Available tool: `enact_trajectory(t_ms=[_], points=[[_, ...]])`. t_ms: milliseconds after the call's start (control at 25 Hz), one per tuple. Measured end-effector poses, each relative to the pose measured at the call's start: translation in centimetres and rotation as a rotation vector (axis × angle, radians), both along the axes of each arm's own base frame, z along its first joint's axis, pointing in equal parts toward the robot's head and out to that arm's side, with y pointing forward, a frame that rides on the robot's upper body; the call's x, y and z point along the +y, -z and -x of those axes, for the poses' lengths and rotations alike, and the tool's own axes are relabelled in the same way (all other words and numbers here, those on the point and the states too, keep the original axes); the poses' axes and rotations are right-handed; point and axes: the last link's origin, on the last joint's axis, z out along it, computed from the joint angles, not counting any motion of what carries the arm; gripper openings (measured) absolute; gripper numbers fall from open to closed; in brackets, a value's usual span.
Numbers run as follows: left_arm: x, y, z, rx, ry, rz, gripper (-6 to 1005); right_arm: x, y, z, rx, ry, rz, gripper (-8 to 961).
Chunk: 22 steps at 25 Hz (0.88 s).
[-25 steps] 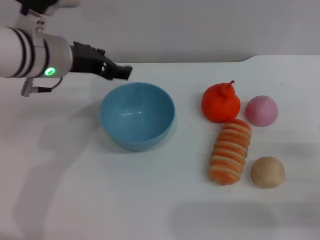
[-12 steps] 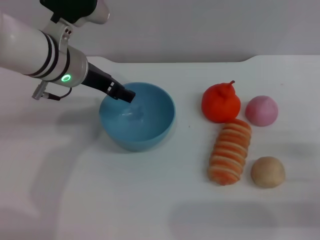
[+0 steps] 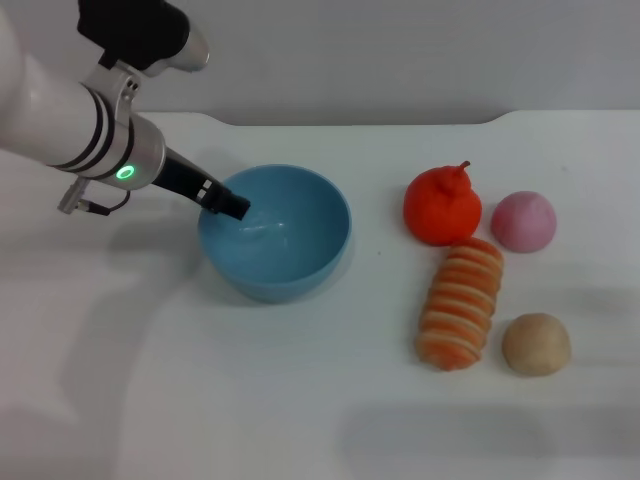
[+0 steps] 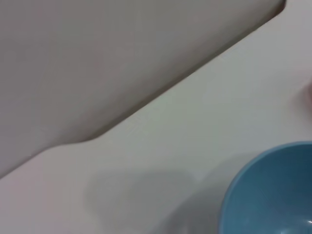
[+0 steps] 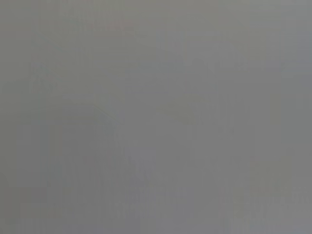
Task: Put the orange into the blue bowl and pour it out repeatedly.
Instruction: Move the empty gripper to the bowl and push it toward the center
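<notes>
At the left rim of the blue bowl (image 3: 275,232), the left gripper (image 3: 236,207) reaches down from the upper left, its dark tip right at the bowl's edge, apparently over the rim; whether its fingers are spread or closed cannot be told, nor whether it grips the rim. The arm behind it is a white cylinder with black bands and a lit green ring. The bowl is a smooth, plain, light blue plastic round, standing upright with its mouth up and nothing in it; the left wrist view catches part of its curved rim (image 4: 265,195) against the table (image 4: 170,126). The orange (image 3: 441,206) sits on the white table (image 3: 300,400) well to the right of the bowl, apart from it: a bright red-orange, slightly lumpy roundish fruit, its thin stem pointing up and a little right. Just below it, touching or nearly so, lies a striped bread roll (image 3: 461,303), ridged, orange and cream, its long axis running from far to near. A smooth pink dome (image 3: 522,221) sits just right of the orange, and a matte tan ball (image 3: 536,344) lies just right of the roll's near end. The right gripper is out of sight.
</notes>
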Motion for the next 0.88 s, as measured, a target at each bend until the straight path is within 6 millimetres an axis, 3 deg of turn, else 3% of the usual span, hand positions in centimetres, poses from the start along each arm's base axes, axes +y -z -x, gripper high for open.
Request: enact_trajectory(t_ms=[320, 880], points=[[0.1, -0.4, 2.0, -0.009, -0.060, -0.025, 786, 0.0, 0.2, 0.1, 0.001, -0.003, 0.007, 768], [-0.4, 1.3, 3.0, 0.006, -0.099, 0.024, 782, 0.0, 0.3, 0.1, 0.005, -0.003, 0.008, 768]])
